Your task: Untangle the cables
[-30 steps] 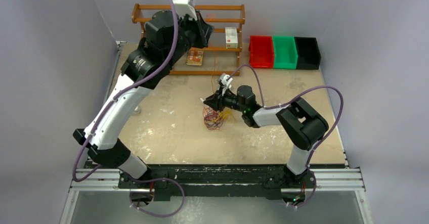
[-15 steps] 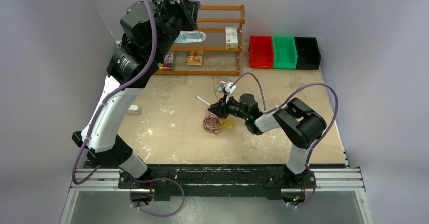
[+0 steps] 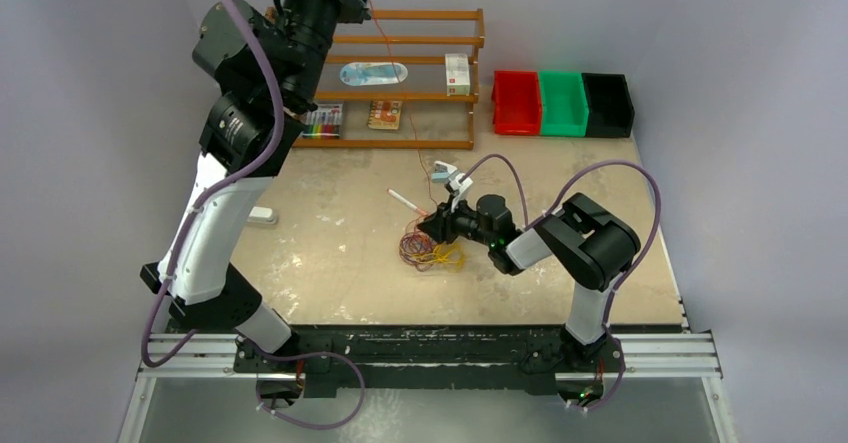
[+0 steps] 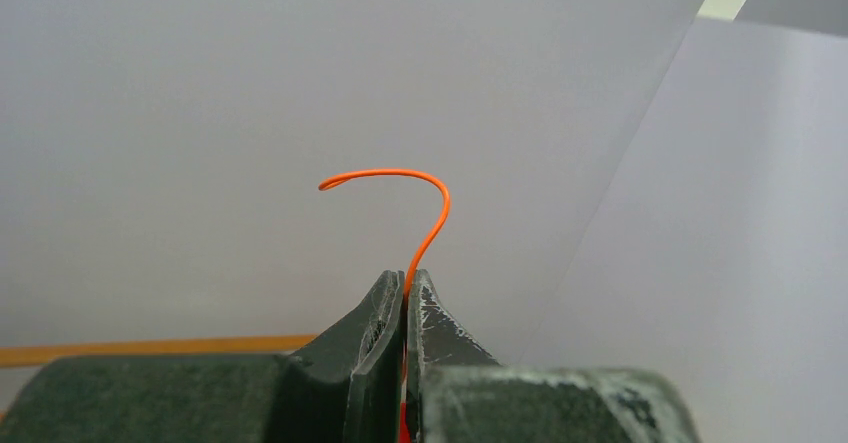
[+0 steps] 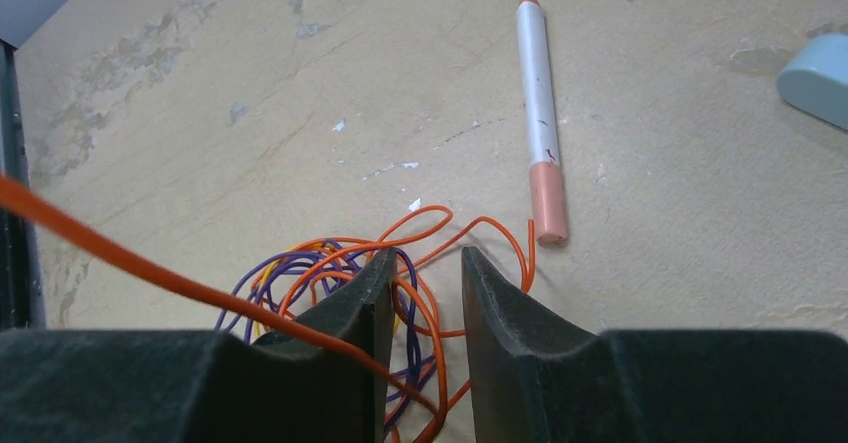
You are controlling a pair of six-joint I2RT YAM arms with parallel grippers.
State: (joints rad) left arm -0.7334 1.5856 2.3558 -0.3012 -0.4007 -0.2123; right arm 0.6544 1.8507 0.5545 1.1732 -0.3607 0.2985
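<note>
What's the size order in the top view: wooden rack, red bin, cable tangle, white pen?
1. wooden rack: clearly largest.
2. red bin and cable tangle: near alike; the tangle's loose outline makes ranking them unsure.
3. white pen: smallest.

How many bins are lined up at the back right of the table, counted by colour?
red bin: 1
green bin: 1
black bin: 1
Total: 3
</note>
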